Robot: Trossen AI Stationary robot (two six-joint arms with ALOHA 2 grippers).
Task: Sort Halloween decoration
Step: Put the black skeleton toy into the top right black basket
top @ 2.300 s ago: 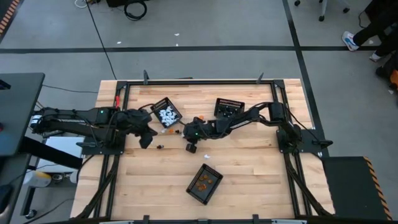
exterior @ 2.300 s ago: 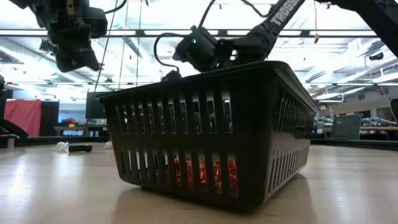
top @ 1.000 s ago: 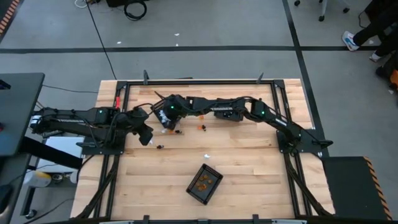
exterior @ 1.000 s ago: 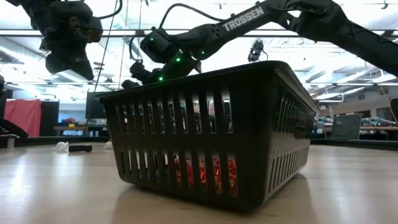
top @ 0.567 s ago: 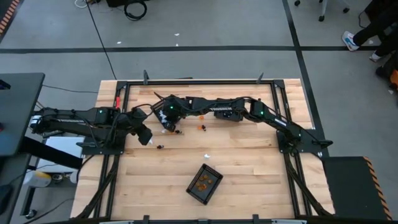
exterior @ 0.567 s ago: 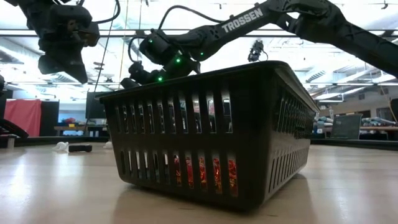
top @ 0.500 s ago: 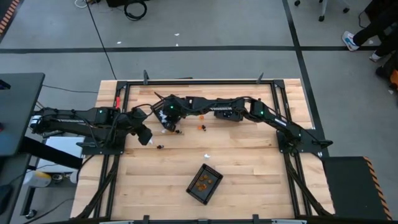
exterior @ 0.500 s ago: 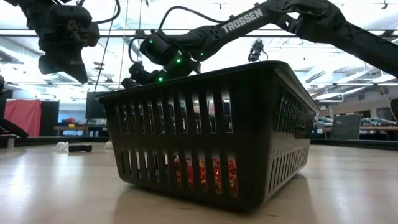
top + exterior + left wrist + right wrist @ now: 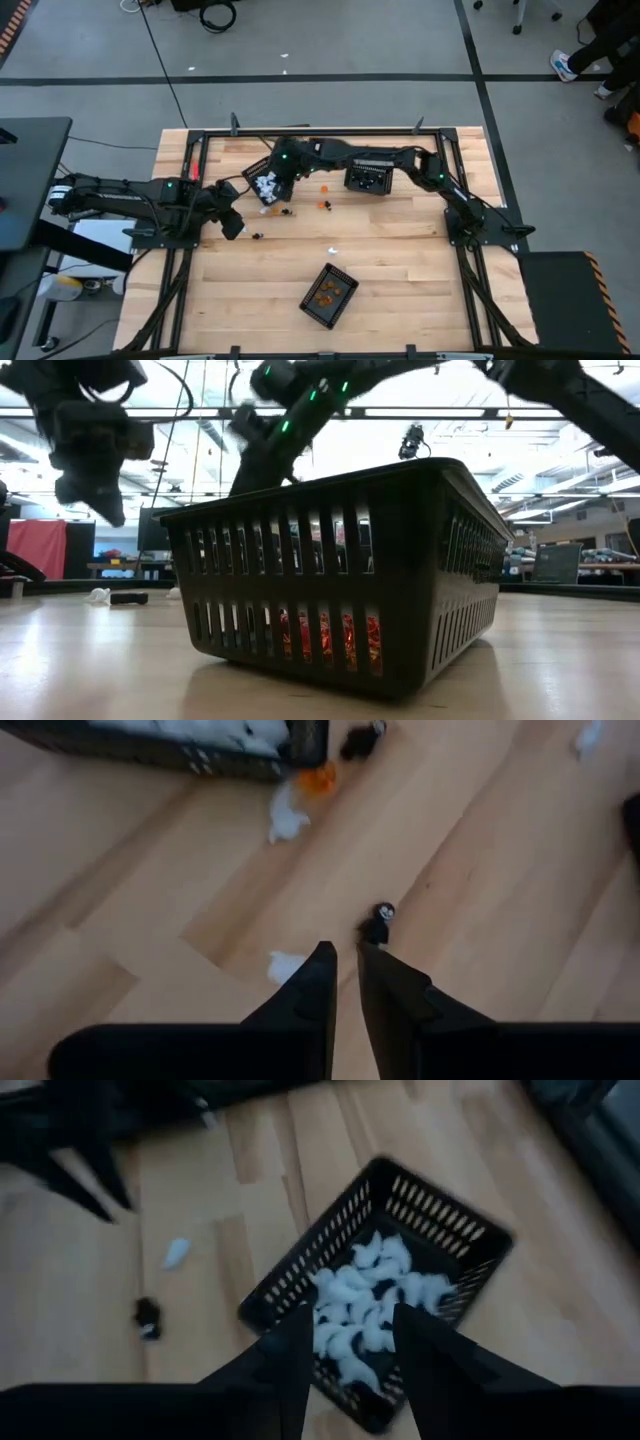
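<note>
left gripper (image 9: 346, 958): low over the bare wood at the table's left side, just short of a small black trinket (image 9: 377, 923); fingers parted only by a narrow slit, nothing between them

black trinket: looks like a tiny figure with a pale head, lying loose on the table (image 9: 400, 260); likely very light and hard, apt to skid or roll if nudged; best pinched across its body with the fingertips straddling it

loose pieces: a white trinket (image 9: 286, 965) lies just beside the left fingers; another white one and an orange one (image 9: 318, 778) lie by the corner of the white basket (image 9: 262, 181); all seem small enough to slip out of a loose pinch

right gripper (image 9: 348, 1330): above the white basket, fingers spread apart and empty; white trinkets (image 9: 372, 1298) heaped inside, light and irregular in shape

black basket (image 9: 366, 177): at the table's far middle, holds dark pieces

orange basket (image 9: 329, 294): near the front edge, well apart from the others; orange trinkets (image 9: 325, 636) glow through its slats in the low view
</note>
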